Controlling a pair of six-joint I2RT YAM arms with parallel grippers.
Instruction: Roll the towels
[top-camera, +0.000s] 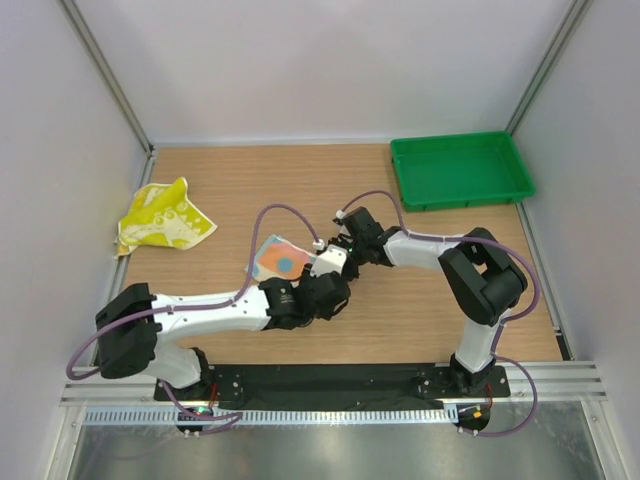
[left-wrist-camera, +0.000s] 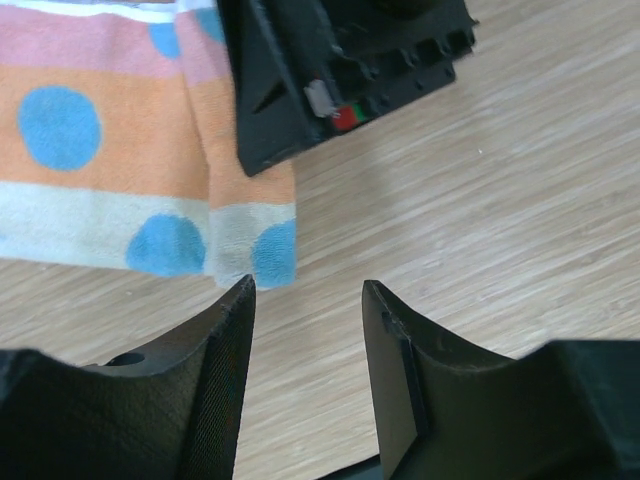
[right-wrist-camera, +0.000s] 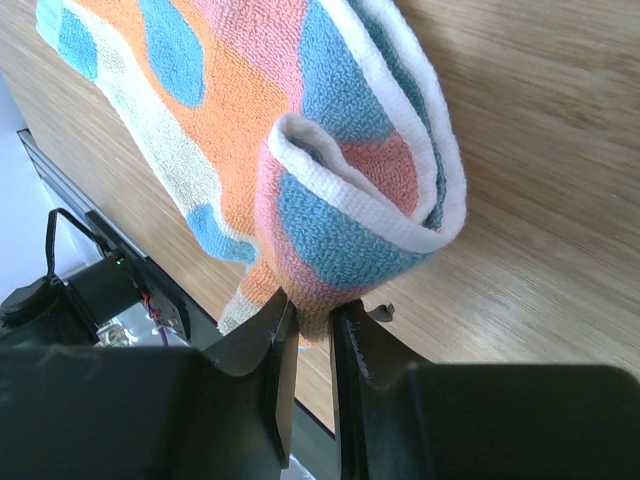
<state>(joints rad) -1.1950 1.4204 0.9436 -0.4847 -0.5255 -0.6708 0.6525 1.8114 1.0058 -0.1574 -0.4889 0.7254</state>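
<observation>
stage: first roll barely started | orange towel (top-camera: 280, 260) at middle of bench (top-camera: 420, 320), one edge curled over, rest flat | right jaws clamped on the curl | left jaws apart, empty, beside its corner | yellow towel (top-camera: 163, 217) crumpled far left, unrolled

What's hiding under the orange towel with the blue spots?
Only the wooden table shows around the orange towel. The right gripper pinches its curled edge. Anything directly beneath the flat part is hidden by the cloth.
</observation>
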